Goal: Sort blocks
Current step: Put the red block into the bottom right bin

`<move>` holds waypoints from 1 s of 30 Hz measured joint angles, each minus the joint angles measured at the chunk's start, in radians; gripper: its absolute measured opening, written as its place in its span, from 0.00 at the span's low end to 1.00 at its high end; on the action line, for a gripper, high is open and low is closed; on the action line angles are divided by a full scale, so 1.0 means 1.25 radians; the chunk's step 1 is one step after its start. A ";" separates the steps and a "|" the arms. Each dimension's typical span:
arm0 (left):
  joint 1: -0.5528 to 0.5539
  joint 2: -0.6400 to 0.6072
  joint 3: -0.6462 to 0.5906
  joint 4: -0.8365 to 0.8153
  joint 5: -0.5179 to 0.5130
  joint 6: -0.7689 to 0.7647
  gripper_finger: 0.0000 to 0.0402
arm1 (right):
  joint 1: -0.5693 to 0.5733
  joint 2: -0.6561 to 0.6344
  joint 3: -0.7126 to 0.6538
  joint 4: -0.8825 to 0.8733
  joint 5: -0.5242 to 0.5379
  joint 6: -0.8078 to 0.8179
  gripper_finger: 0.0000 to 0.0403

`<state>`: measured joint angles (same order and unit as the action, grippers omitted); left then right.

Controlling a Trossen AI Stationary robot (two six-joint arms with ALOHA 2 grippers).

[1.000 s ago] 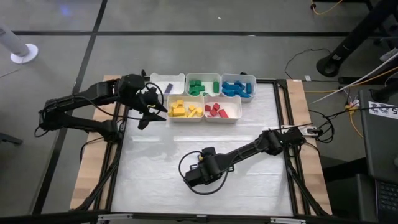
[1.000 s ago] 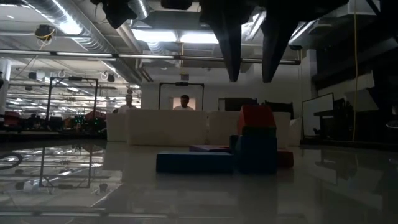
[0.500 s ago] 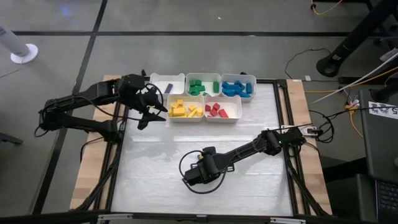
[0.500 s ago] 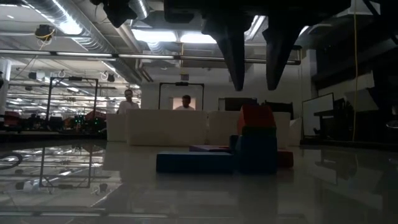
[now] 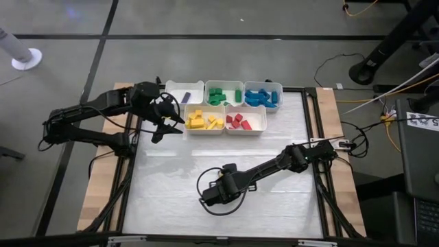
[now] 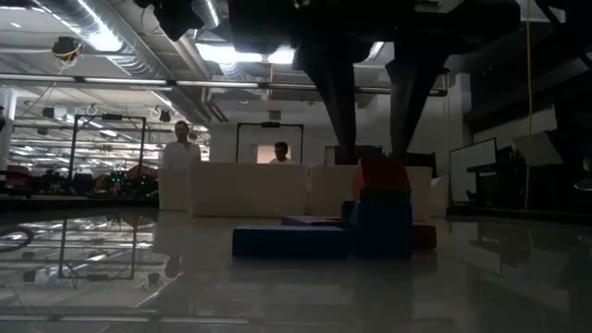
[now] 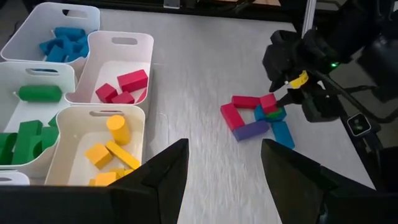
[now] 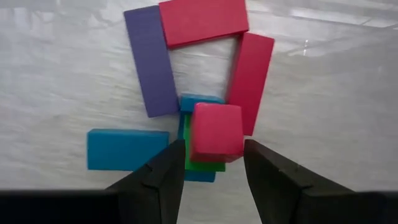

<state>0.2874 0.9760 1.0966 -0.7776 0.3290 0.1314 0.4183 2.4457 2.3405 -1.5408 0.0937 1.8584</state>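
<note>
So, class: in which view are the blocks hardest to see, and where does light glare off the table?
Low view: backlit by bright ceiling lights, so the stacked blocks and the right pincer above them read as dark shapes. Right wrist view: a bright streak of glare on the table; the red cube is evenly lit.

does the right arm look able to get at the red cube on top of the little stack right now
Probably yes. The right tool hangs directly over the red cube, its fingers apart on either side, and nothing lies between them. The red bar sits close beside the stack, so one finger may brush it.
</note>
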 joint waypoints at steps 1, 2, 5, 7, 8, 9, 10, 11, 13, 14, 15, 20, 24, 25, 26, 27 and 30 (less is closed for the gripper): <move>0.000 0.000 0.000 0.000 0.000 0.000 0.47 | 0.000 0.000 -0.002 -0.003 0.000 0.000 0.41; 0.000 0.000 0.000 0.000 0.000 0.000 0.47 | 0.000 0.000 -0.010 -0.001 0.000 0.000 0.41; 0.000 0.000 0.000 0.000 0.000 0.000 0.47 | 0.000 0.003 -0.016 -0.011 0.000 0.000 0.41; 0.000 0.000 0.000 0.001 0.000 0.000 0.47 | 0.000 0.002 -0.016 -0.004 0.000 0.000 0.41; 0.000 0.000 0.000 0.001 0.000 0.000 0.47 | 0.000 0.003 -0.016 0.005 0.001 0.000 0.41; 0.000 0.000 0.000 0.001 0.000 0.000 0.47 | -0.001 0.005 -0.015 0.012 0.001 0.000 0.41; 0.000 0.000 0.000 0.001 0.000 0.000 0.47 | -0.001 0.008 -0.016 0.018 0.000 0.000 0.41; 0.000 0.000 0.000 0.001 0.000 0.000 0.47 | -0.001 0.013 -0.016 0.023 0.000 -0.001 0.41; 0.000 0.000 0.000 0.001 0.000 0.000 0.47 | -0.001 0.021 -0.016 0.032 -0.002 -0.002 0.41; 0.000 0.000 0.000 0.001 0.000 -0.001 0.47 | -0.001 0.024 -0.016 0.033 -0.008 -0.002 0.41; 0.000 0.000 0.000 0.001 0.000 -0.001 0.47 | 0.000 0.030 -0.016 0.039 -0.013 -0.002 0.41; 0.000 0.000 0.000 0.001 0.000 -0.001 0.47 | 0.000 0.033 -0.017 0.047 -0.014 0.000 0.41; 0.000 -0.001 0.000 0.001 0.000 -0.003 0.47 | 0.000 0.032 -0.017 0.036 -0.008 0.003 0.34; 0.000 -0.003 0.000 0.001 0.000 -0.003 0.47 | 0.000 0.032 -0.016 0.036 -0.008 0.004 0.32; 0.000 -0.008 0.000 0.001 0.000 -0.003 0.47 | 0.000 0.032 -0.011 0.036 -0.007 0.003 0.32; 0.000 -0.014 0.000 0.001 0.000 -0.003 0.47 | 0.000 0.032 -0.004 0.036 -0.007 0.000 0.32; 0.000 -0.044 0.000 0.001 0.000 -0.009 0.47 | -0.002 0.026 0.011 0.043 0.011 -0.003 0.32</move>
<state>0.2874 0.9216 1.0966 -0.7761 0.3290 0.1204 0.4164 2.4776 2.3548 -1.4866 0.1075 1.8545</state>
